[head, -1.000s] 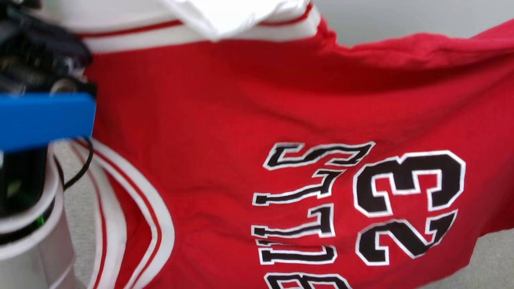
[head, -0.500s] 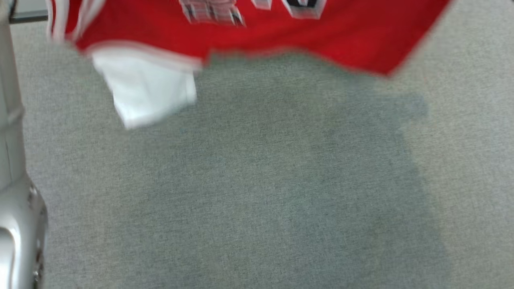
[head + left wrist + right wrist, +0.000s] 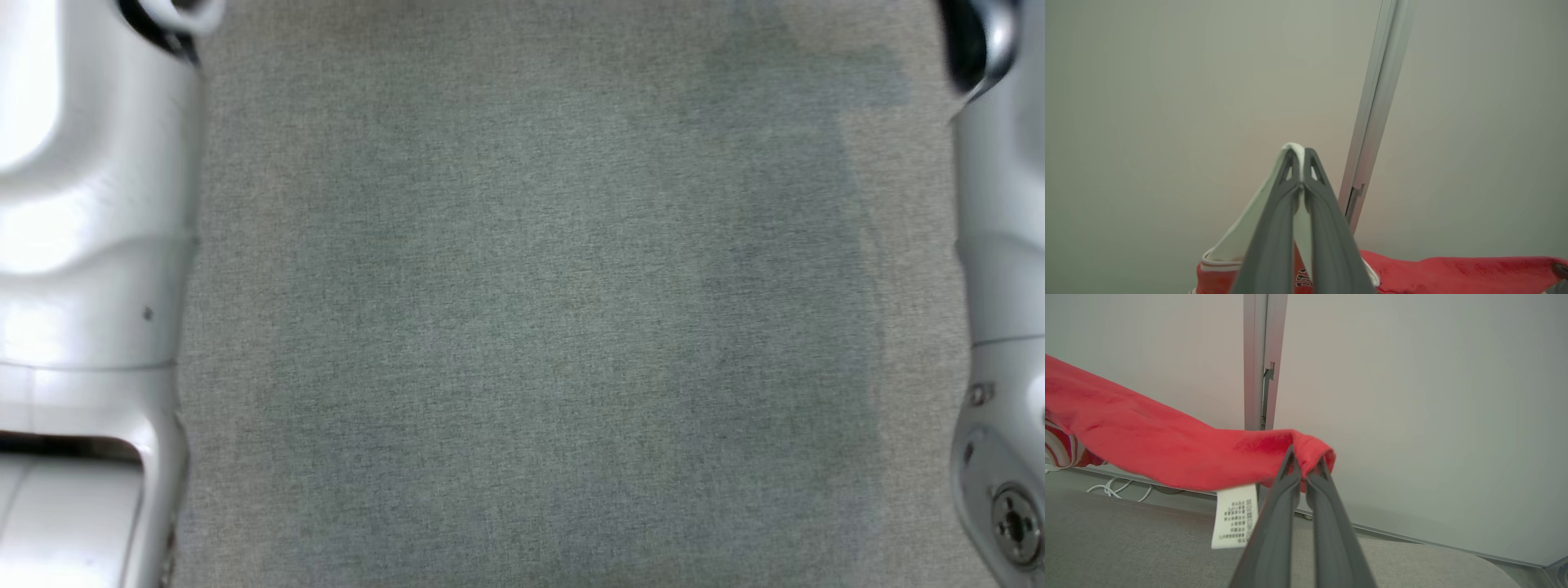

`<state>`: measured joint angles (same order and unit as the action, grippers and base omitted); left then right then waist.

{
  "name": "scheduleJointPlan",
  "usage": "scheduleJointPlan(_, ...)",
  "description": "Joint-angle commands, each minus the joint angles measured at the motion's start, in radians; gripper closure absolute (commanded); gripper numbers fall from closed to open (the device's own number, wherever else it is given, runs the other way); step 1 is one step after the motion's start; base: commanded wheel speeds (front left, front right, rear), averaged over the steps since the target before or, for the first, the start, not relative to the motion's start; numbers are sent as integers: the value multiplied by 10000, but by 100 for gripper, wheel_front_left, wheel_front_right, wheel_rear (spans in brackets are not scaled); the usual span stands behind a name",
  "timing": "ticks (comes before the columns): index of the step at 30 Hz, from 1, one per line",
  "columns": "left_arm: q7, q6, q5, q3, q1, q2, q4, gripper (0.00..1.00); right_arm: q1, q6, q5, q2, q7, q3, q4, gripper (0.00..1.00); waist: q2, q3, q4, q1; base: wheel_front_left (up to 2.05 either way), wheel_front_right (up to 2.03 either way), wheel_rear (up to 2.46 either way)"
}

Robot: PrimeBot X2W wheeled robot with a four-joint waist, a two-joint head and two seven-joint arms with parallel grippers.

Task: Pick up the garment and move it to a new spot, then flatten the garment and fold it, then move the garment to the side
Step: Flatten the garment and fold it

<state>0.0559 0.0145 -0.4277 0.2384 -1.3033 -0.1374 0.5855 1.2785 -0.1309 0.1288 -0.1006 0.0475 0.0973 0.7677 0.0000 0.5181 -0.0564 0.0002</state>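
Observation:
The garment is a red jersey with white trim. In the left wrist view my left gripper (image 3: 1299, 152) is shut on a white part of the garment (image 3: 1437, 271), whose red cloth hangs below toward the right. In the right wrist view my right gripper (image 3: 1305, 457) is shut on a red edge of the garment (image 3: 1147, 445), which stretches off to the left in the air, with a white care label (image 3: 1236, 515) dangling under it. In the head view pale parts of my left arm (image 3: 90, 245) and right arm (image 3: 1000, 327) flank the grey work surface (image 3: 522, 327).
A pale wall panel with an upright metal post (image 3: 1259, 363) stands behind the surface. White cables (image 3: 1114, 486) lie along the base of the wall. The same upright metal post (image 3: 1378, 106) rises beside the left gripper.
The head view has swung down: the jersey that filled it a second ago slid up and out of the picture, leaving the grey surface and both forearms.

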Motion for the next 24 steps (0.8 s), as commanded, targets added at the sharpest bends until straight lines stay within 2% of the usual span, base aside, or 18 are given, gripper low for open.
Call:
scheduleJointPlan(1, 109, 92, -98, 3, 158, 52, 74, 100, -210, 3, 54, 70, -152, 25, 203, 100, 0, 97, 90, -2, 0, 0, 0)
scheduleJointPlan(6, 586, 645, -814, -248, 1295, 86, 505, 100, -616, 3, -224, 263, -1090, 92, 1656, 100, 0, 201, 57, -2, 0, 0, 0)
scheduleJointPlan(13, 1258, 1067, -2254, -897, 3722, -130, -689, 100, -1487, 3, -1756, 276, -2288, -823, 2614, 100, 0, -309, -126, -2, 0, 0, 0)
scheduleJointPlan(20, 1318, 1111, -3089, -969, 6612, -247, -3400, 100, -2892, 3, -3460, -142, -2823, -1762, 1749, 100, 0, -1089, -153, -2, 0, 0, 0)
scheduleJointPlan(24, 995, 800, -3265, -992, 8391, -381, -5402, 100, -4194, 3, -4454, -601, -2835, -2279, 445, 100, 0, -1579, -108, -2, 0, 0, 0)
